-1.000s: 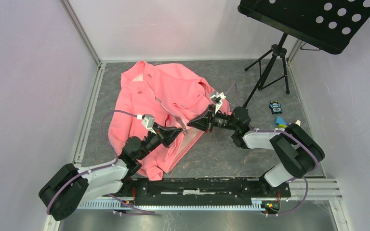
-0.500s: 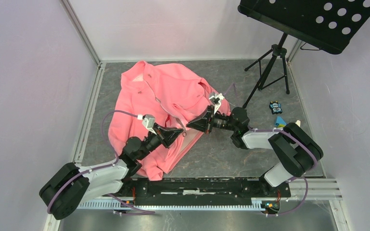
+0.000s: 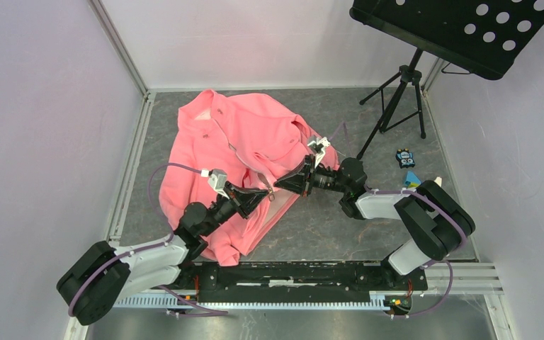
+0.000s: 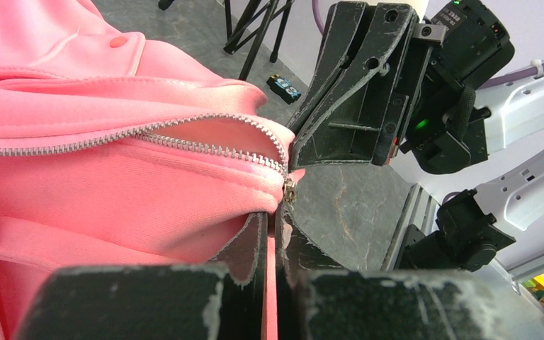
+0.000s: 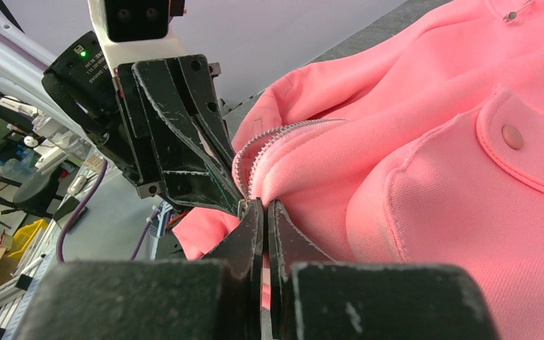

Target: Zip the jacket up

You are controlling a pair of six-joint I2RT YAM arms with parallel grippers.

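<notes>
The coral-pink jacket [image 3: 234, 142] lies crumpled on the grey table, its front open. My two grippers meet tip to tip at its lower front corner. The left gripper [image 3: 264, 193] is shut on the jacket edge [image 4: 184, 205] just below the bottom end of the pale zipper [image 4: 184, 138], where a small metal piece [image 4: 290, 191] shows. The right gripper [image 3: 278, 185] is shut on the jacket's other zipper edge [image 5: 255, 159]. In the right wrist view its tips [image 5: 263, 207] pinch pink cloth beside the left gripper's fingers [image 5: 184, 142]. A flapped pocket with a snap [image 5: 511, 136] lies to the right.
A black music stand [image 3: 460, 28] on a tripod [image 3: 400, 99] rises at the back right. A small blue-and-black toy [image 3: 405, 157] and a blue-and-yellow piece [image 3: 414, 179] lie near the right arm. Pale walls enclose the table; a black rail [image 3: 290, 273] runs along the near edge.
The right gripper has hardly moved, still close to the left gripper's tips. Both stay shut on the jacket; the jacket has barely moved.
</notes>
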